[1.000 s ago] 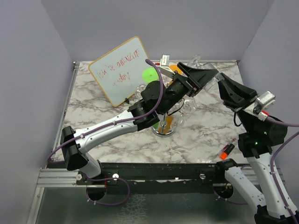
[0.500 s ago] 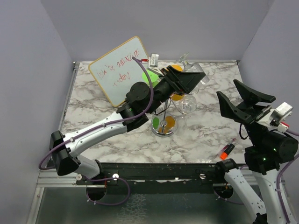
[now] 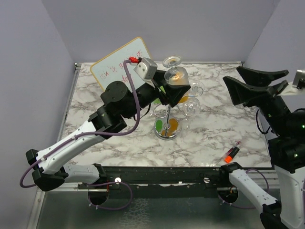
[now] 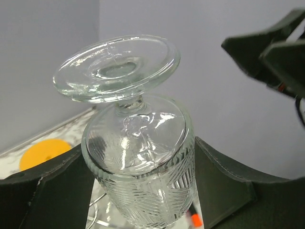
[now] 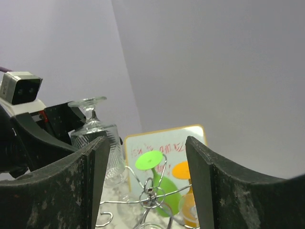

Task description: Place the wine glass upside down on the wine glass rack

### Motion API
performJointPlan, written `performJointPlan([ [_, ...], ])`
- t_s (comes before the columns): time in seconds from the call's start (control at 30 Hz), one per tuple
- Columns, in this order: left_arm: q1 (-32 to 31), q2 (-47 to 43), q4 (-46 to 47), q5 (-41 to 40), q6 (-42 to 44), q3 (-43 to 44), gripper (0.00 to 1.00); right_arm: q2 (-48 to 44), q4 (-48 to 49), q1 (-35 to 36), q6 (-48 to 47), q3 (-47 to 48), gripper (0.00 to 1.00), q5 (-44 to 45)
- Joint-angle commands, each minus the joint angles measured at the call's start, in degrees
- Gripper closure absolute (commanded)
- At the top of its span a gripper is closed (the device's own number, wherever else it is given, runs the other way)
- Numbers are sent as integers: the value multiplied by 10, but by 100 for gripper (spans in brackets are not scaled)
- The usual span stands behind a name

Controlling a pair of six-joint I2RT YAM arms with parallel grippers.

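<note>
The wine glass (image 3: 174, 72) is clear ribbed glass. It hangs upside down, foot up, above the wine glass rack (image 3: 167, 113), with my left gripper (image 3: 175, 88) shut on its bowl. In the left wrist view the bowl (image 4: 143, 167) fills the gap between the dark fingers (image 4: 224, 186), and the foot (image 4: 116, 67) is on top. The chrome wire rack shows its post and curled arms (image 5: 151, 192) in the right wrist view. My right gripper (image 3: 231, 74) stands open and empty, raised at the right, apart from the glass (image 5: 93, 136).
A green glass (image 5: 159, 179), an orange glass (image 5: 187, 195) and a clear glass (image 3: 191, 108) hang on the rack. A whiteboard (image 3: 116, 71) leans at the back left. A red marker (image 3: 231, 153) lies front right on the marble table (image 3: 214, 129).
My right gripper has opened, let go of the glass and pulled back up to the right. The left arm has carried the glass and turned it foot up over the rack.
</note>
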Motion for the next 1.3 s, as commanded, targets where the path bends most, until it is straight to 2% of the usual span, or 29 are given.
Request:
performJointPlan([
  [0.0, 1, -41, -139, -2, 139, 3, 63, 54, -117, 2, 68, 36, 30, -78],
  [0.07, 1, -55, -177, 6, 171, -4, 66, 71, -94, 2, 80, 38, 30, -146],
  [0.13, 1, -70, -202, 5, 192, -16, 71, 80, -41, 2, 91, 25, 30, -264],
  [0.23, 1, -96, -212, 6, 216, -39, 73, 84, -5, 3, 118, 2, 31, -323],
  [0.37, 1, -128, -213, 46, 256, -65, 73, 103, -29, 2, 158, 5, 31, -309],
  [0.5, 1, -152, -222, 55, 287, -87, 76, 121, -5, 3, 226, -14, 32, -320],
  [0.73, 1, -193, -276, 46, 281, -122, 79, 111, -30, 3, 216, -24, 32, -264],
  [1.0, 1, -232, -332, 118, 252, -164, 79, 116, -36, 3, 207, -28, 32, -243],
  [1.27, 1, -231, -345, 238, 251, -192, 79, 112, -37, 3, 203, -34, 32, -224],
])
